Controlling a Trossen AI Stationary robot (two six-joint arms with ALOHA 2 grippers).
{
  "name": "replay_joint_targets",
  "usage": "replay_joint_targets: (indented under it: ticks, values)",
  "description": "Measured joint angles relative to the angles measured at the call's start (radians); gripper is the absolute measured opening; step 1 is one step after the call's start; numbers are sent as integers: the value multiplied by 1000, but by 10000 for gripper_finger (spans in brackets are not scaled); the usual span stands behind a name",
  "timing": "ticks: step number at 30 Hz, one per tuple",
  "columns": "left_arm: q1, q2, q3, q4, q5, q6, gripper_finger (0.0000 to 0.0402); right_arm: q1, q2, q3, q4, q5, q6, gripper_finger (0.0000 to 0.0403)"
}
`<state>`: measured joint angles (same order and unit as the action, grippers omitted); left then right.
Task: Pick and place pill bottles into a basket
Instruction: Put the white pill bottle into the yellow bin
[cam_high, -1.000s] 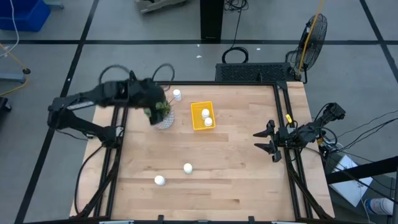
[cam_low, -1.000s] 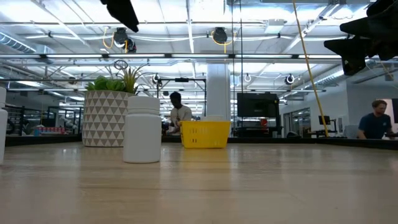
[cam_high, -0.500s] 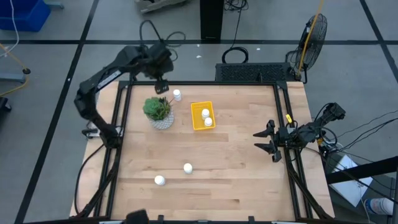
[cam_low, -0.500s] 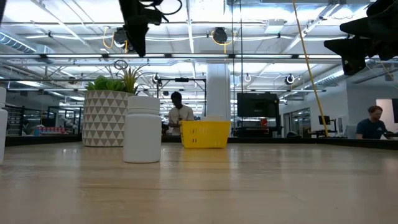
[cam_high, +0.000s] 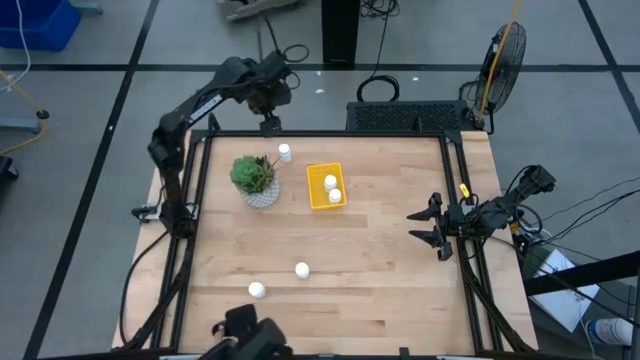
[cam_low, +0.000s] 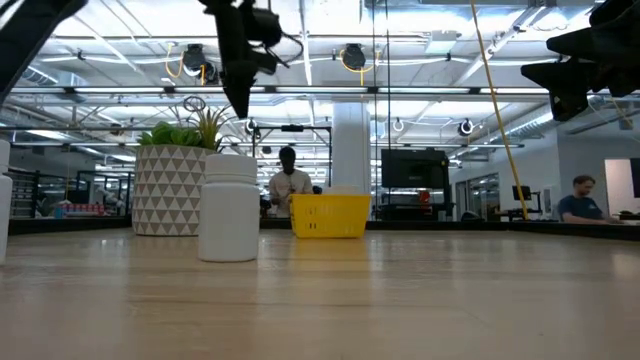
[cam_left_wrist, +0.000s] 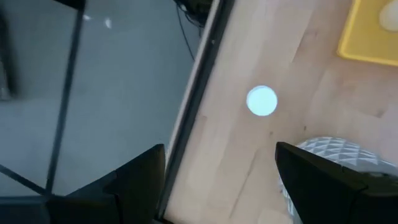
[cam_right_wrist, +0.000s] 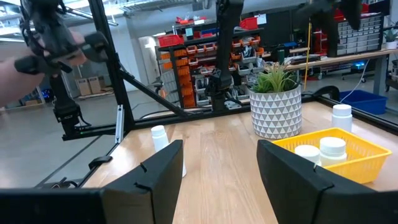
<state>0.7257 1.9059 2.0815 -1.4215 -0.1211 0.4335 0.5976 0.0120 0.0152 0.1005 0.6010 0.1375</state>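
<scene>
Pill bottles (cam_high: 302, 269): five white rounds from above. Two lie inside the yellow basket (cam_high: 314, 190) toward the far middle of the table (cam_high: 380, 300). One stands near the far edge, just beyond the potted plant (cam_high: 254, 180). Two more stand toward the near side, well apart from the basket. Left gripper (cam_high: 268, 122): hovers past the far edge, near the lone far bottle (cam_high: 285, 153) but not touching it. Right gripper (cam_high: 432, 226): waits at the right edge, fingers apart, grasping nothing. From table height: one bottle (cam_low: 229, 208) large in front, basket (cam_low: 330, 216) farther back, patterned pot (cam_low: 172, 190) to one side. Left gripper (cam_low: 240, 100) hangs high over the wood and touches nothing; right gripper (cam_low: 575, 75) sits up in a corner; two people (cam_low: 290, 185) show in the room behind. Past the left wrist: fingers (cam_left_wrist: 134, 186) released wide with nothing between. Below lie the far bottle (cam_left_wrist: 262, 101) on bare wood beside the dark rail (cam_left_wrist: 193, 106), a corner of the basket (cam_left_wrist: 373, 31) and part of the pot (cam_left_wrist: 336, 152). Past the right wrist: fingers (cam_right_wrist: 149, 174) parted and empty. Ahead lie the basket (cam_right_wrist: 323, 163) with two bottles (cam_right_wrist: 333, 148) upright inside, the plant (cam_right_wrist: 275, 106) behind it, one bottle (cam_right_wrist: 341, 117) beyond the basket and another (cam_right_wrist: 160, 138) alone on the wood.
</scene>
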Motion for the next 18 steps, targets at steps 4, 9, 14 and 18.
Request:
replay_joint_targets:
  ticks: [4, 9, 14, 18]
  values:
    - [2, 57, 0, -6, 61, -1, 310, 0, 0, 0, 0, 0, 0, 196]
    - [-7, 115, 0, -17, 105, 6, 310, 0, 0, 0, 0, 0, 0, 196]
    - [-3, 140, -4, -68, 111, 10, 310, 0, 0, 0, 0, 0, 0, 196]
    - [9, 139, -13, -98, 124, 10, 310, 0, 0, 0, 0, 0, 0, 196]
